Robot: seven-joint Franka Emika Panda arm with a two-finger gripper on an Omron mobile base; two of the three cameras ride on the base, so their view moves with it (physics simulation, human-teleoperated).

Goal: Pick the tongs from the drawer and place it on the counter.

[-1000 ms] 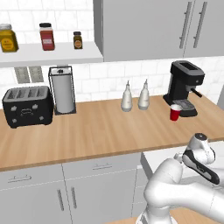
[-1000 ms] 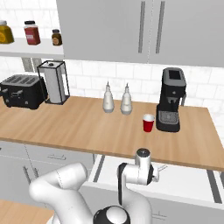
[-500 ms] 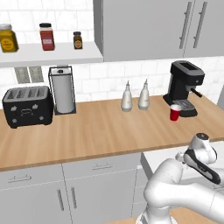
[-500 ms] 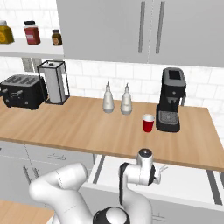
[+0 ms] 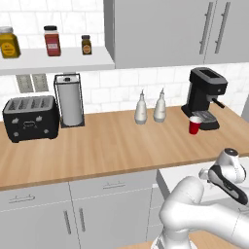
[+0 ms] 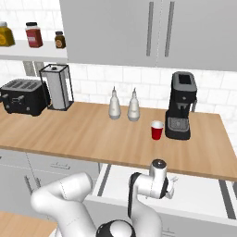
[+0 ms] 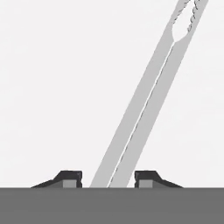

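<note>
The arm is bent low over the open drawer (image 6: 203,194), which stands pulled out under the counter (image 5: 112,146). In the hand view the tongs (image 7: 144,113) lie flat on the drawer's white floor, their long axis running from between the fingertips at the bottom up and to the right, with the scalloped gripping ends at the far, upper-right end. The gripper (image 7: 107,179) is spread, one finger (image 7: 70,178) on each side of the tongs' near end; whether the pads touch the metal I cannot tell. On the counter behind stand a red cup (image 6: 157,130), a coffee machine (image 6: 181,105), two white bottles (image 5: 149,107) and a toaster (image 5: 30,118).
</note>
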